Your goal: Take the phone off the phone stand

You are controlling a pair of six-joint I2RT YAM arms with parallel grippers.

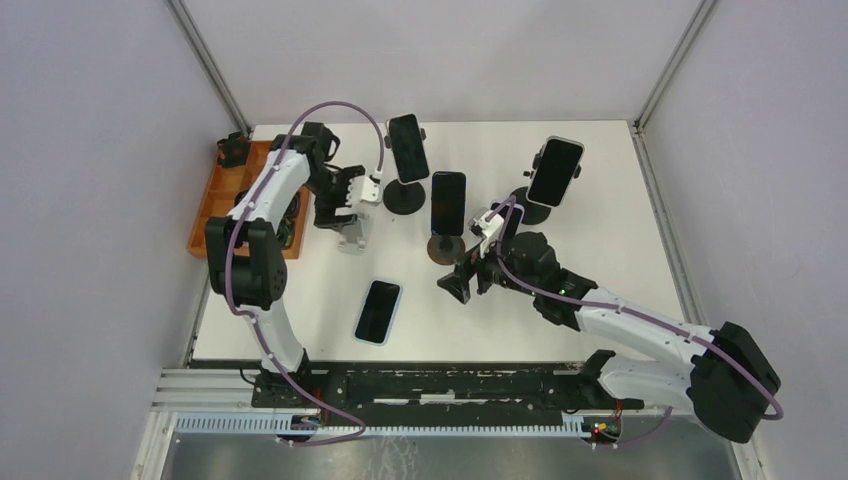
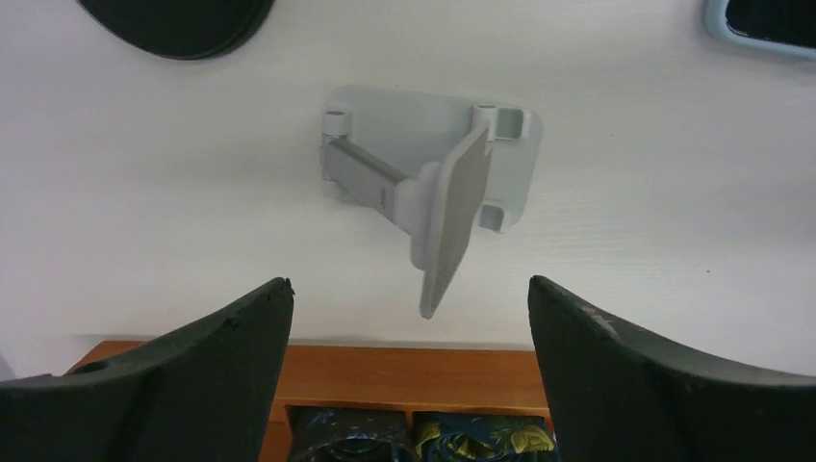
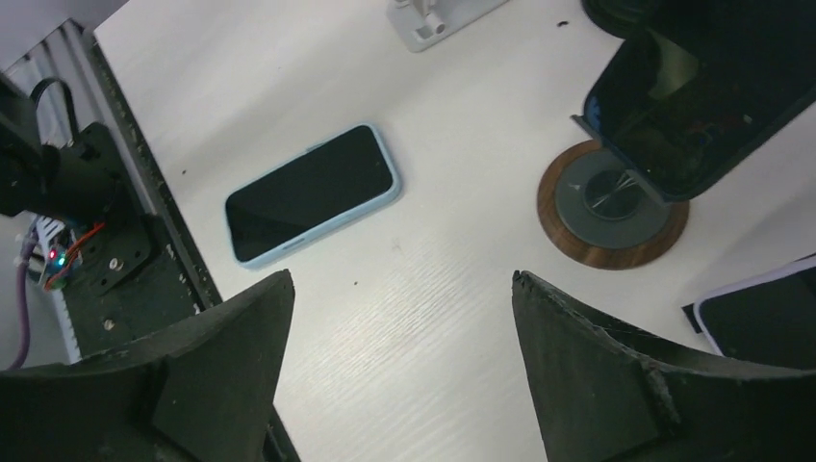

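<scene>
Five phones on the white table; two claws, both mine.

1. Dark-screened phone in a light-blue case: lies flat, screen up, near the front edge and left of centre. It sits on no stand and is clear of both claws.
2. Black phone on a black disc stand: far side, left of centre.
3. Black phone on a wood-rimmed round stand: centre.
4. Black phone on a black stand: far side, right of centre.
5. Pale grey plastic folding stand: left side, just right of the orange-brown wooden tray. Its support plate is tilted and bare.
6. My left claw: released, fingers spread wide and grasping nothing, hanging above the pale grey stand.
7. My right claw: released, fingers wide apart and empty, over bare tabletop in the centre. The wood-rimmed stand is just beyond it and the flat phone is to its left, apart.
</scene>
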